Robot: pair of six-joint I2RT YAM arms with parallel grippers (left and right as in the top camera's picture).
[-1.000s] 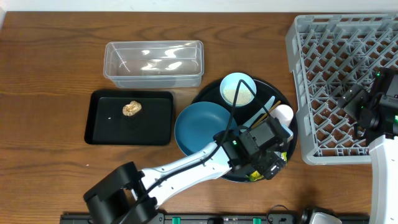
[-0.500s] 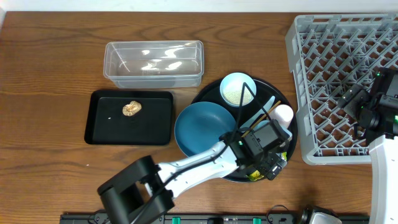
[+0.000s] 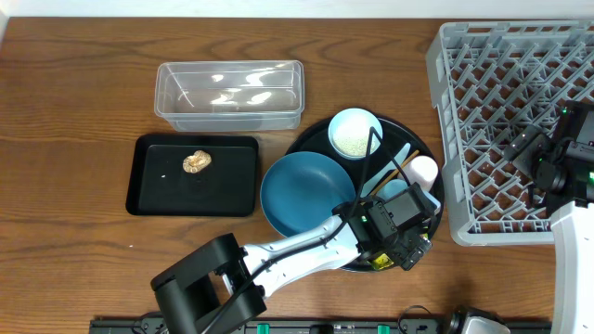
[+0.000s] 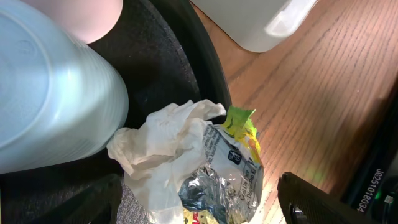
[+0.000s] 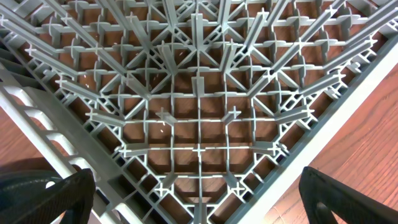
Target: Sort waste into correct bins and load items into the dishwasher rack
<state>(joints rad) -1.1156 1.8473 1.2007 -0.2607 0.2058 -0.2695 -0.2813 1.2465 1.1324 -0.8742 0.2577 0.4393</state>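
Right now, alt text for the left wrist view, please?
A crumpled white paper wad and a foil wrapper with a yellow-green edge lie at the round black tray's rim, between the fingers of the open left claw. A pale blue cup is beside them.

My left claw (image 4: 205, 200) straddles the paper wad (image 4: 163, 149) and wrapper (image 4: 225, 177), which lie together at the round tray's (image 4: 158, 65) rim beside a cup (image 4: 50, 93); the rack (image 3: 520, 111) stands to the right.

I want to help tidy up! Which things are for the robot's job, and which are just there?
For the job: rack, clear tub, black tray, food lump, blue plate, bowl, pale cup, wrapper, paper wad.
Just there: round black tray, wooden table.
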